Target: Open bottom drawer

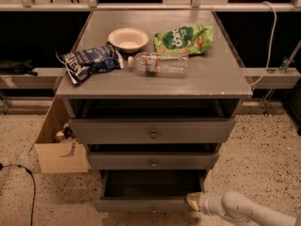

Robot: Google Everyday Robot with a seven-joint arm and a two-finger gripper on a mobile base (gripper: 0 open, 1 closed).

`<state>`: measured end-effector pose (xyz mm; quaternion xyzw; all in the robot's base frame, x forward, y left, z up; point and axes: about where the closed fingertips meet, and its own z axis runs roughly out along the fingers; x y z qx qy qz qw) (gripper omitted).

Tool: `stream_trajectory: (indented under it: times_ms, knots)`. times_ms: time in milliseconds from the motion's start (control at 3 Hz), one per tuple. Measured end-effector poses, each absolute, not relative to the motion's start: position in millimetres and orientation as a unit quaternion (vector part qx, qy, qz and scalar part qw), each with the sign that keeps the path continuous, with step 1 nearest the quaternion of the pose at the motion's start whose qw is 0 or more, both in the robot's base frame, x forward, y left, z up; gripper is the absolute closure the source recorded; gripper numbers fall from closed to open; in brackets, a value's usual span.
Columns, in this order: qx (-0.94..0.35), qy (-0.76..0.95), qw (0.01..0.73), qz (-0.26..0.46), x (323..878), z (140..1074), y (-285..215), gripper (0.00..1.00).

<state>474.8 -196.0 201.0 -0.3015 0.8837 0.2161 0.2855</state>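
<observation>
The gripper (194,201) is held at the right end of the bottom drawer (146,204) front panel; whether it is spread or closed cannot be told. That drawer is seen pulled out, lowest in the gray cabinet (221,76), its inside exposed.
</observation>
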Motion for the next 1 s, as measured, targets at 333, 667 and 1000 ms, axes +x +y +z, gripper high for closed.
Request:
stream_trajectory:
  times_ms: [333,667,1000]
  knots:
    - [-0.301,0.884,0.284,0.217,473.7,199.3,-195.3,1.0]
    - [-0.301,0.884,0.284,0.217,473.7,199.3,-195.3,1.0]
    - [-0.301,0.884,0.284,0.217,473.7,201.1,-195.3,1.0]
